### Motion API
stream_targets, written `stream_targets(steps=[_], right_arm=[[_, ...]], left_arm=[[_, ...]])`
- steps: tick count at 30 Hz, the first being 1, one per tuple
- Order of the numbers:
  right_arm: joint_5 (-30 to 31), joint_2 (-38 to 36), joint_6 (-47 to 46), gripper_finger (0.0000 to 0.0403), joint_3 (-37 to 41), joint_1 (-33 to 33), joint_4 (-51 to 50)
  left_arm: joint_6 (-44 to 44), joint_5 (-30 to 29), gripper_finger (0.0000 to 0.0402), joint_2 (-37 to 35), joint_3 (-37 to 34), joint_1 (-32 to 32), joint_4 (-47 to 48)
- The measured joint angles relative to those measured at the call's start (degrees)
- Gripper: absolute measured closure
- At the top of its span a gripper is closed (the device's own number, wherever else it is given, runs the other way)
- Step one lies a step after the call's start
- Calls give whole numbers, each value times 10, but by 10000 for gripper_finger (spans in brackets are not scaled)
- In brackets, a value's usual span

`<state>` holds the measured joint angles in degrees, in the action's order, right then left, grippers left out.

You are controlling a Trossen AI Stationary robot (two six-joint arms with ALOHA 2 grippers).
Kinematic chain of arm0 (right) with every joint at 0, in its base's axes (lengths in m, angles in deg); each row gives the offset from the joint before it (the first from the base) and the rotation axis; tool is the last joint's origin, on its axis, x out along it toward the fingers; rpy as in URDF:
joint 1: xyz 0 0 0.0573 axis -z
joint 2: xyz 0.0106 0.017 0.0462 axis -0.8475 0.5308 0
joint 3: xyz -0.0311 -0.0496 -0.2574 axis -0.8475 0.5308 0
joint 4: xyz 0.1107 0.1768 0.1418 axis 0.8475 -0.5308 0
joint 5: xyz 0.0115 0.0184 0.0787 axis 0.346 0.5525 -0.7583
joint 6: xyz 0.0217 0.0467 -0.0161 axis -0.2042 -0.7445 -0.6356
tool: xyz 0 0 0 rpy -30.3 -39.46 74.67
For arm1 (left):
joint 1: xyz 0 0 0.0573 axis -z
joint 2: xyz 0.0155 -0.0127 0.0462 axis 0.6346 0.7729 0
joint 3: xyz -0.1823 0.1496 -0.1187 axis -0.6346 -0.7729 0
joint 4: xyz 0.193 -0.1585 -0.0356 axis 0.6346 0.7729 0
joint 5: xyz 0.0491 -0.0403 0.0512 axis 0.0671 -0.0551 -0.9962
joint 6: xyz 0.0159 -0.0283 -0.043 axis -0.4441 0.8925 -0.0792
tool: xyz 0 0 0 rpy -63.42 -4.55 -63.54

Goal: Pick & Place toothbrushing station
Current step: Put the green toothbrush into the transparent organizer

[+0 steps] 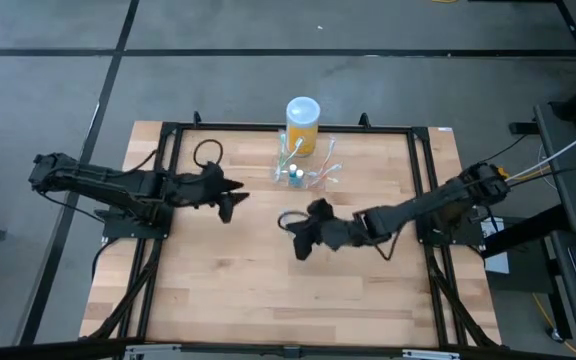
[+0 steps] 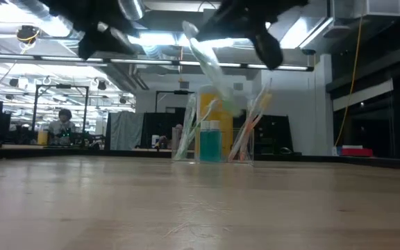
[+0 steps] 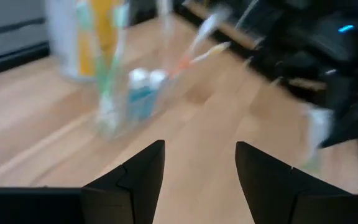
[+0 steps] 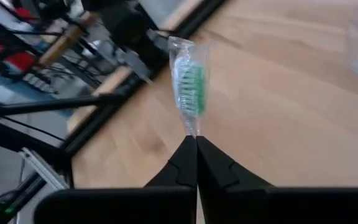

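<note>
Toothbrushing station (image 1: 306, 165): I log it at the far middle of the table (image 1: 268, 290), a clear plastic holder standing upright, with toothbrushes leaning out of it and two small blue-and-white bottles in the centre. No claw touches it.

Near to far, as I read the high view:

1. Right claw (image 1: 301, 243) — nearest item, over the table's middle, on the near side of the station and well apart from it. In my right wrist view its fingers are pressed together on the thin end of a clear-wrapped toothbrush (image 4: 191, 87) with a green head, which sticks up past the fingertips.

2. Left claw (image 1: 230, 201) — left of centre, held above the wood, pointing toward the station. My left wrist view shows its two fingers spread with bare table between them, holding nothing.

3. Station, as entered above; the low view shows it standing on the table surface (image 2: 212, 139).

4. Yellow container (image 1: 302, 125) with a white lid — just behind the station, at the table's far edge.

5. Beyond the table, low view: a person (image 2: 64, 123) seated far back in the room.
</note>
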<state>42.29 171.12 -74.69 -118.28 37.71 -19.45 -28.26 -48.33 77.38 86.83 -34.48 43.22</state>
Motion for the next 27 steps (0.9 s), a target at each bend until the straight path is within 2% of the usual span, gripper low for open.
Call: stream_targets(steps=[4, 10, 14, 18, 23, 27], right_arm=[[-27, -2, 51, 402, 0, 26, 69], [-40, -3, 77, 403, 0, 46, 108], [-49, -3, 79, 403, 0, 49, 108], [-48, -3, 79, 403, 0, 49, 110], [-46, -3, 83, 403, 0, 49, 112], [-44, -3, 87, 403, 0, 49, 112]], left_arm=[[-16, -23, 207, 18, 0, 24, -53], [-41, 59, 187, 64, 0, 24, -165], [-44, 60, 158, 85, 0, 24, -249], [-35, 79, 143, 101, 0, 15, -261], [-25, 151, 157, 131, 0, 4, -305], [-24, 152, 178, 148, 0, 2, -359]])
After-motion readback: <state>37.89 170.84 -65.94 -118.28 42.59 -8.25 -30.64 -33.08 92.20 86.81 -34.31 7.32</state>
